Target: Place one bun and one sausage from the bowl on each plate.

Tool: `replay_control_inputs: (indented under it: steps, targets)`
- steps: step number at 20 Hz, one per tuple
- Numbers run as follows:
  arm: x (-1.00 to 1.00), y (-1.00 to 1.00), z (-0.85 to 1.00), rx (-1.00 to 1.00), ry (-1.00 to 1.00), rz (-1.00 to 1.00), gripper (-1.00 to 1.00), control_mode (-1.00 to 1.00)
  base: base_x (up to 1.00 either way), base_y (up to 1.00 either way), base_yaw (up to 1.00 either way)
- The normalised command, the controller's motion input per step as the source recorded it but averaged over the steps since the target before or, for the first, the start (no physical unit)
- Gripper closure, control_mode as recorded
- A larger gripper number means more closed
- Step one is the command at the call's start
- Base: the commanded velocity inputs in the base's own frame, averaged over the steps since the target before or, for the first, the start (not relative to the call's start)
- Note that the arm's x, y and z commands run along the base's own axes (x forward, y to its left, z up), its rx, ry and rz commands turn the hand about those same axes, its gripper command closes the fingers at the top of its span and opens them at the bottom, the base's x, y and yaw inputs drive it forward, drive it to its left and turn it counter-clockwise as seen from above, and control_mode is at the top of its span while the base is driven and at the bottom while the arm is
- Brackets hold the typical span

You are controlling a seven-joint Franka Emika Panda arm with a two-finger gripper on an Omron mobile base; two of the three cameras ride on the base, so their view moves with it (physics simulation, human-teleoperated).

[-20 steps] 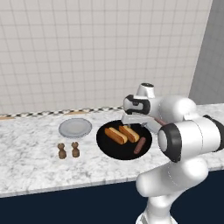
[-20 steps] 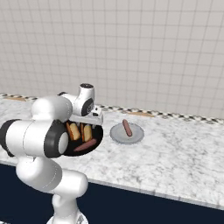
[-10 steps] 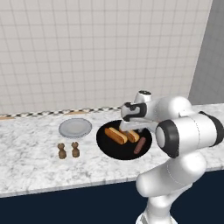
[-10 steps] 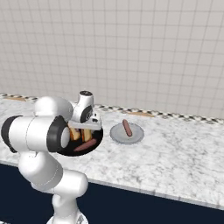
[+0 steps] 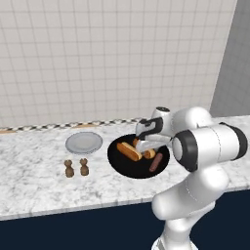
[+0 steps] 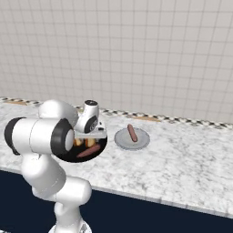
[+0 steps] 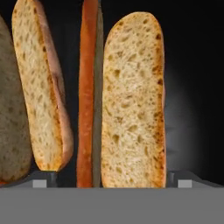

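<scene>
Between the spread hand fingertips, seemingly untouched, lies a bun

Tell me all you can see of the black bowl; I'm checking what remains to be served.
The black bowl is wide, shallow, round and looks matte. It sits upright on the marble counter between two light-grey plates. It holds buns and a sausage. The open gripper hangs low over a bun inside.

The marble counter bears bowl, plates (two), shakers.
</scene>
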Motion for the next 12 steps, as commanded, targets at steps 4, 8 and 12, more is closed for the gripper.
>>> replay_control_inputs:
  steps: [4, 8, 12]
  targets:
    - [0.01, -0.06, -0.20, 0.00, 0.00, 0.02, -1.00, -1.00, 0.00, 0.00, 0.00]
    - [0.00, 0.00, -0.23, 0.00, 0.00, 0.00, 1.00, -1.00, 0.00, 0.00, 0.00]
    - [0.00, 0.00, -0.04, 0.00, 0.01, 0.00, 1.00, -1.00, 0.00, 0.00, 0.00]
